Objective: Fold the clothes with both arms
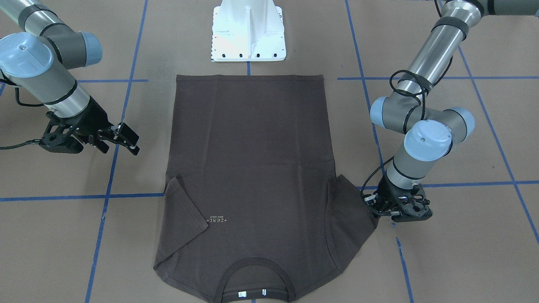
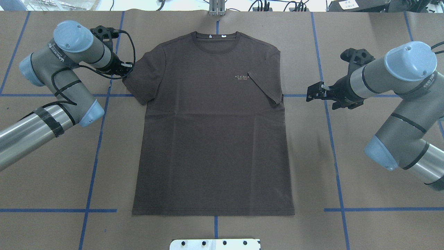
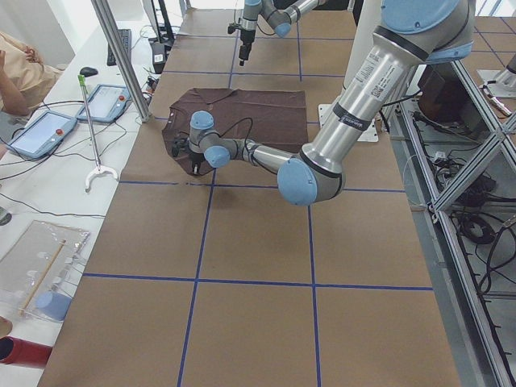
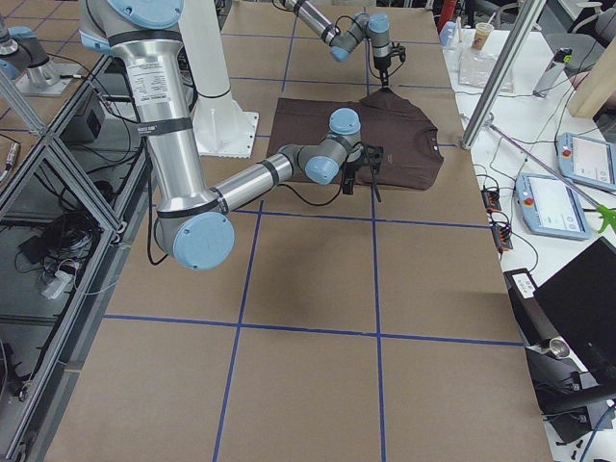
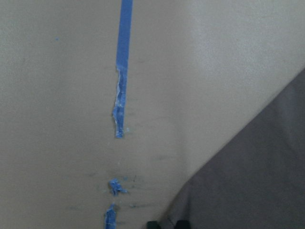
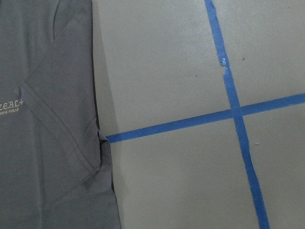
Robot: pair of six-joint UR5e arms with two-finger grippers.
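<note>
My worry is the left hand (image 2: 127, 68): it sits right at the outer edge of the spread sleeve (image 2: 144, 81), far out from the pedestal base (image 1: 248, 38). From the wrist camera I see only two dark fingertips with the hem reaching between them, so I cannot tell whether it has actually clamped. A bite that shallow could slip off mid-fold, or catch one layer only and leave the sleeve bunched. If it does hold, pulling low across the tabletop (image 2: 364, 215) may drag the whole T-shirt (image 2: 211, 139) askew. The right hand (image 2: 312, 93) hangs empty with its jaws apart, out from the base and clear of the cloth, so nothing pins the other side, where the sleeve (image 2: 265, 85) is already folded in beside the logo (image 2: 242, 76). The shirt lies flat, front up. Its hem (image 2: 213, 211) is just beside the base, its collar (image 2: 216, 38) points directly away from it, and the long axis runs straight out from the base.
</note>
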